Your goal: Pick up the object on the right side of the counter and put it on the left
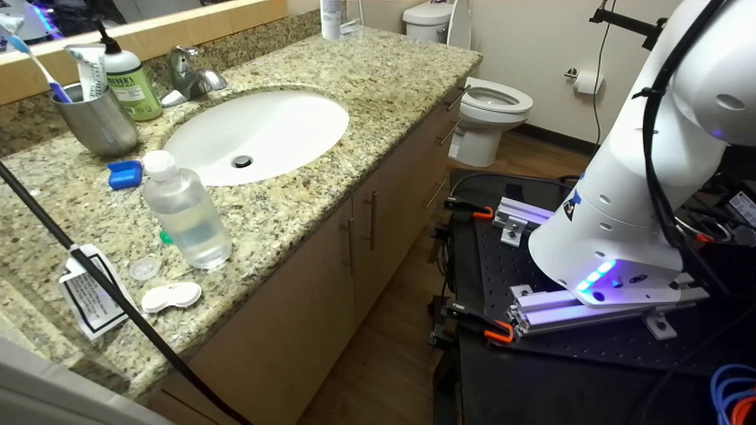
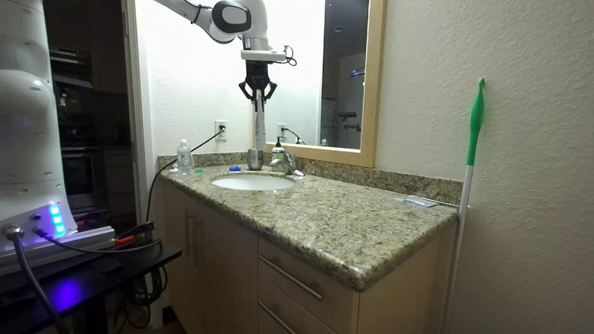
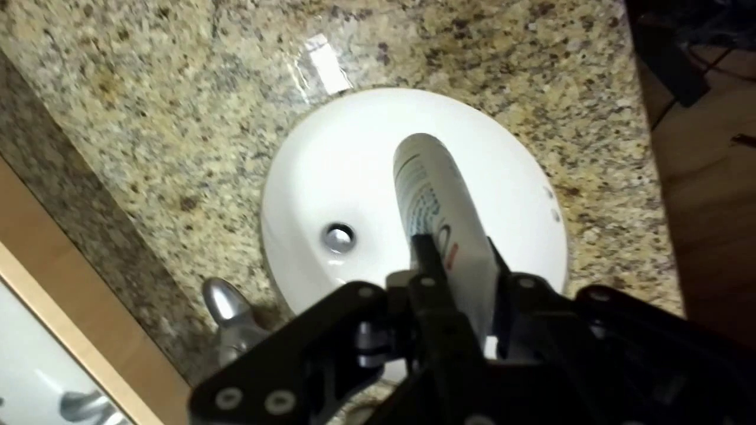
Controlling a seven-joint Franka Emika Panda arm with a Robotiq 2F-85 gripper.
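My gripper (image 2: pixel 258 98) is shut on the object, a slim white cylinder (image 2: pixel 261 123) with printed text. I hold it nearly upright above the counter (image 2: pixel 325 218). In the wrist view my fingers (image 3: pixel 458 243) grip both sides of the cylinder (image 3: pixel 434 189), and its far end points down over the white sink (image 3: pixel 331 177). In an exterior view, the lower part of a white cylinder (image 1: pixel 331 20), apparently the held object, shows at the top edge; my gripper is out of view there. The speckled granite counter (image 1: pixel 378 88) also shows in the wrist view (image 3: pixel 177 88).
Around the sink stand a clear bottle (image 1: pixel 189 218), a grey cup (image 1: pixel 103 127) with toothbrushes, a green soap bottle (image 1: pixel 140 97) and a faucet (image 1: pixel 192 74). A blue case (image 1: pixel 124 175), lens case (image 1: pixel 171 297) and packet (image 1: pixel 97 295) lie nearby. A mirror (image 2: pixel 297 106) backs the counter.
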